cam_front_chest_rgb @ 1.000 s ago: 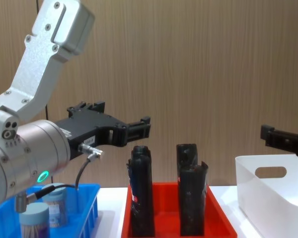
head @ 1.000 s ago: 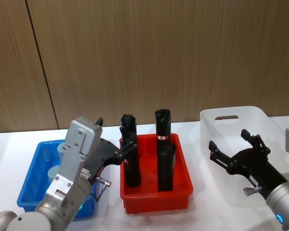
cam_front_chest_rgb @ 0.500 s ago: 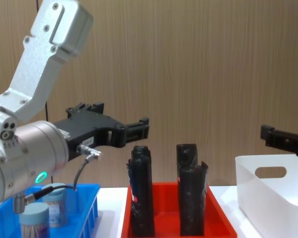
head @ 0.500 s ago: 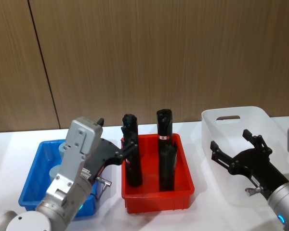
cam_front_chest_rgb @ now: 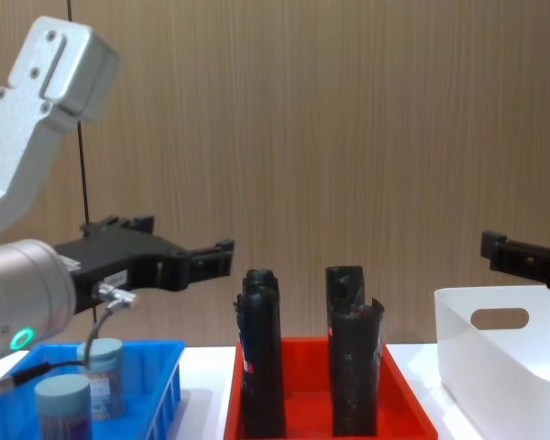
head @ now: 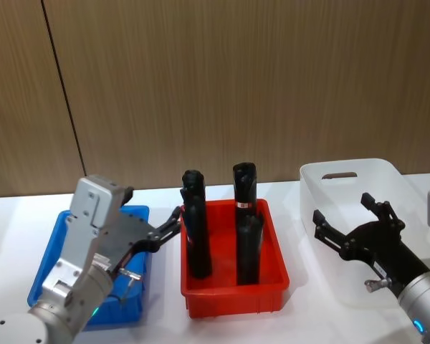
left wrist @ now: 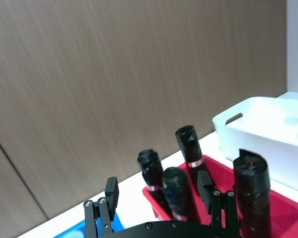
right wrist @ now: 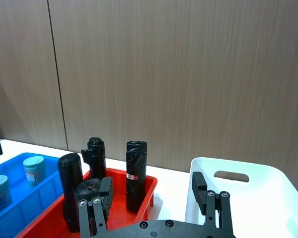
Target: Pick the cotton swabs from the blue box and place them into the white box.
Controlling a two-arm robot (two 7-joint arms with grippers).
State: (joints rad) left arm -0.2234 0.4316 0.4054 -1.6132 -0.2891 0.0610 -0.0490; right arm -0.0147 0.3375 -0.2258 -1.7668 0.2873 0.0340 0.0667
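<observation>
The left hand (cam_front_chest_rgb: 183, 240) hovers, spread apart, over the blue box (head: 46, 252); the right hand (head: 342, 208), also apart, hangs above the white box (head: 387, 167).

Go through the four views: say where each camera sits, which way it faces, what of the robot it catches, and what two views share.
Head view: high, looking down at the blue box, red tray and white box; left gripper and right gripper both show, open.
Chest view: low, looking forward past the cotton swabs; the left arm shows large.
Left wrist view: behind its own fingers, facing the black cylinders.
Right wrist view: behind its own fingers, facing the same cylinders.
Shared: both wrist views show red tray and white box.
</observation>
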